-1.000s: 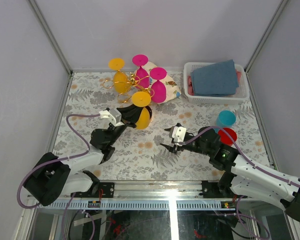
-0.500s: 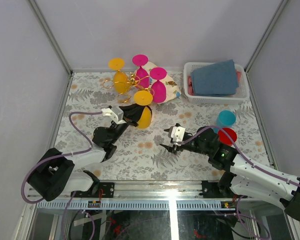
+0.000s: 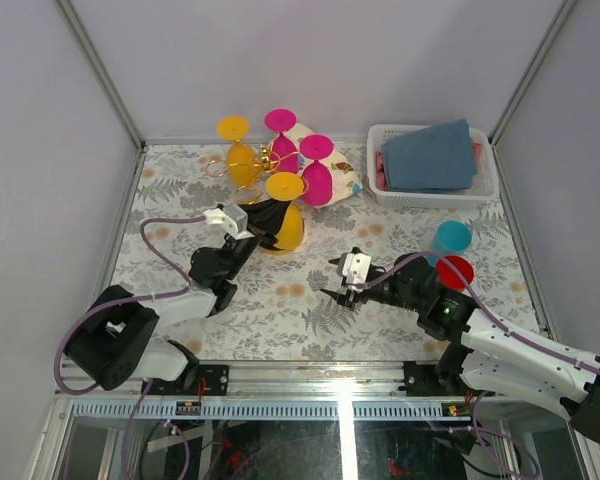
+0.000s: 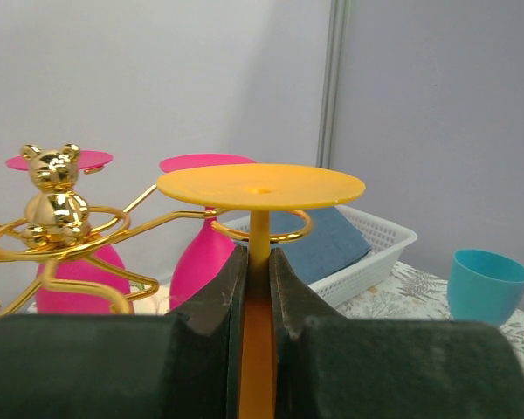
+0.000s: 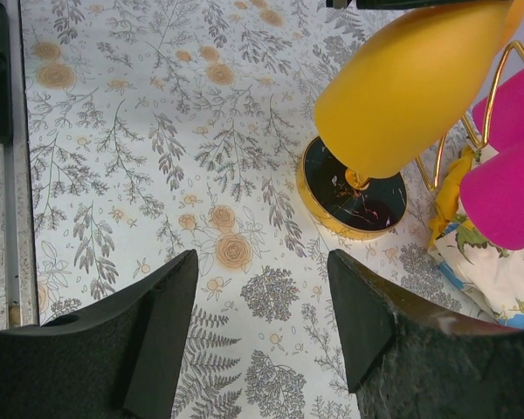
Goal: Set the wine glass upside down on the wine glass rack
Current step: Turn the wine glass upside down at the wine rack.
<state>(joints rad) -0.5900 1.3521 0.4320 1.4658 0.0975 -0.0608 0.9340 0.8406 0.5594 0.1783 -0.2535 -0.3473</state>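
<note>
Now nearer the rack, left pincer clenched on inverted wine glass stem, right pincer released.

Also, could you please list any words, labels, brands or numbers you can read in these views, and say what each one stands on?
No text can be read in any view.
Small coloured marks on the metal rail: too small to read.
Yellow plastic wine glass, gold wire rack, white plastic basket, floral tablecloth: no writing visible.
</note>
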